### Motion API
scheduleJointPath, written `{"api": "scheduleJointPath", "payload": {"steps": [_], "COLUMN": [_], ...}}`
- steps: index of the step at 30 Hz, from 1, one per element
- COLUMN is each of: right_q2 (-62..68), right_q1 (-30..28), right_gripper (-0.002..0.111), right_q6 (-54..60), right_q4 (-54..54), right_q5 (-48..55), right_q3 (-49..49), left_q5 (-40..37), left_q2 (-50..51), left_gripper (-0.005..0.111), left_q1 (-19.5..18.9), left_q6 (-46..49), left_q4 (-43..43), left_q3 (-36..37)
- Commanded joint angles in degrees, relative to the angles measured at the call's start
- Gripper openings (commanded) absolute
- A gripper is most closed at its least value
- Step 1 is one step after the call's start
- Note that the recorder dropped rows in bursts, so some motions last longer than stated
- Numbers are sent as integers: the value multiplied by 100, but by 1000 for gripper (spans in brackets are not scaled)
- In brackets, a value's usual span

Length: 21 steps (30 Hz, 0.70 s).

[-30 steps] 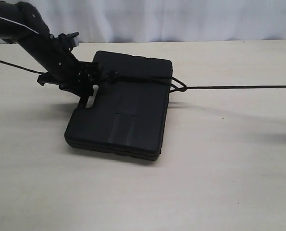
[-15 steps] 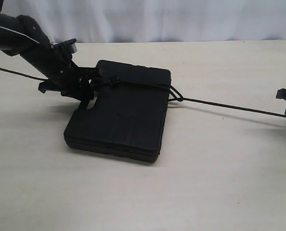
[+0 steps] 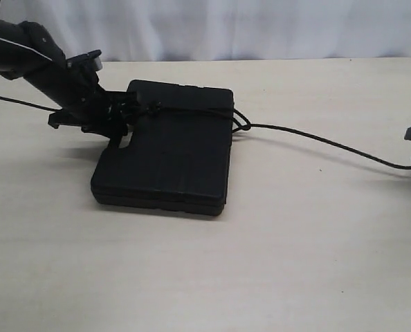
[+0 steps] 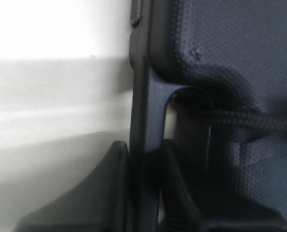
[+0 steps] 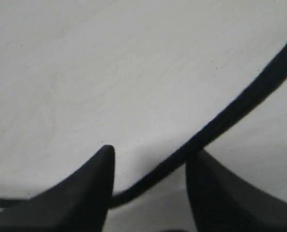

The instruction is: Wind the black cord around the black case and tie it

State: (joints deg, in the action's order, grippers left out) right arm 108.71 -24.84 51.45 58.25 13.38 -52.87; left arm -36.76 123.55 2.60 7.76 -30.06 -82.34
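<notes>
The flat, ribbed plastic black case [image 3: 167,162] lies at 10 o'clock on the pale counter [image 3: 295,263]. It looks hard and a bit heavy. The left gripper [image 3: 117,123] is clamped on its handle at 9 o'clock. The thin braided black cord [image 5: 240,100] looks soft and floppy. It trails toward 3 o'clock, between the wide-apart fingers of the right gripper [image 5: 152,151]. I think that is a good place to pinch it.

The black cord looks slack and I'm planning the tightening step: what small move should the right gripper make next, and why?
Probably close the right gripper on the black cord: its jaws stand apart with the cord lying loose between them, curving slack from the black case, which the left gripper clamps.
</notes>
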Motion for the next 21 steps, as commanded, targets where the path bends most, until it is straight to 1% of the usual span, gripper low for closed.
{"api": "scheduleJointPath", "payload": {"steps": [1,3,6,9,11,13,15,16,17,19,20,21], "right_q2": [-58,-125,-332,-636,-897,-1147,-1422,-1528,-1650,-1884,-1992,-2092], "right_q1": [-38,-38,-38,-38,-38,-38,-38,-38,-38,-29,7,63], "right_gripper": [68,73,73,73,73,70,63,57,51,36,27,19], "right_q6": [42,68,75,75,21,17,-11,-53,-141,-433,-679,-974], "right_q4": [-72,-72,-204,-261,-261,-261,-301,-367,-495,-957,-1294,-1741], "right_q5": [247,422,771,1193,1545,1830,2178,2310,2465,2712,2843,2990], "right_q3": [-58,-115,-245,-420,-517,-624,-704,-729,-761,-814,-859,-899], "left_q5": [276,263,160,-83,-382,-700,-1098,-1295,-1581,-2099,-2432,-2655], "left_q2": [-118,-118,-127,-176,-249,-323,-411,-442,-474,-563,-651,-723], "left_gripper": [26,34,42,45,45,44,44,41,35,19,8,2], "left_q1": [-57,-57,-57,-57,-57,-57,-57,-57,-57,-57,-57,-57], "left_q6": [-55,26,26,26,77,266,300,287,256,244,244,244], "left_q4": [-109,-109,-159,-245,-197,-142,231,473,671,919,1010,1015], "left_q3": [-62,-105,-277,-512,-684,-841,-1042,-1158,-1267,-1418,-1457,-1460]}}
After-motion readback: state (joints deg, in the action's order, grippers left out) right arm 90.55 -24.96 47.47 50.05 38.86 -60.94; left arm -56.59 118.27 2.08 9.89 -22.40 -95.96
